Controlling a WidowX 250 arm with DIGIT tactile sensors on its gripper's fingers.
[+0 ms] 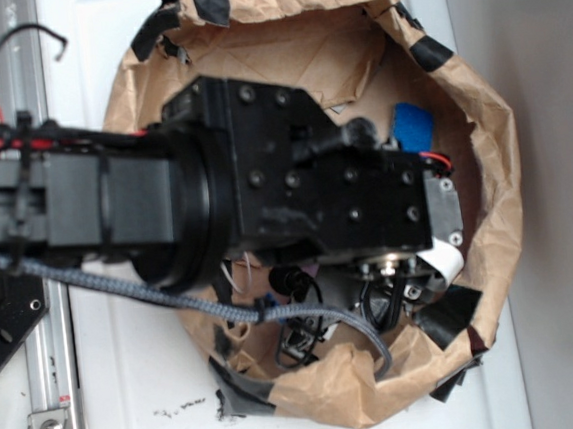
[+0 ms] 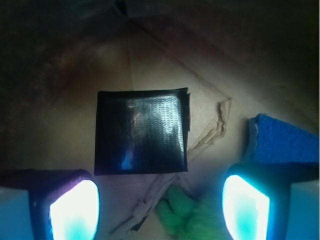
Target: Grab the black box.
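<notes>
The black box (image 2: 142, 131) is a flat glossy square lying on the brown paper floor, in the middle of the wrist view. My gripper (image 2: 160, 210) is open, and its two bright fingertips (image 2: 75, 210) stand wide apart at the bottom of that view. The box lies just beyond the fingertips, nearer the left one, and touches neither. A green plush toy (image 2: 192, 215) lies between the fingers. In the exterior view my arm (image 1: 294, 184) reaches over the paper bowl and hides the box.
A blue sponge (image 2: 285, 140) lies by the right finger, and the same sponge (image 1: 414, 125) shows past the wrist. The crumpled brown paper wall (image 1: 487, 157) with black tape patches (image 1: 431, 53) rings the work area. A metal rail (image 1: 50, 376) runs along the left.
</notes>
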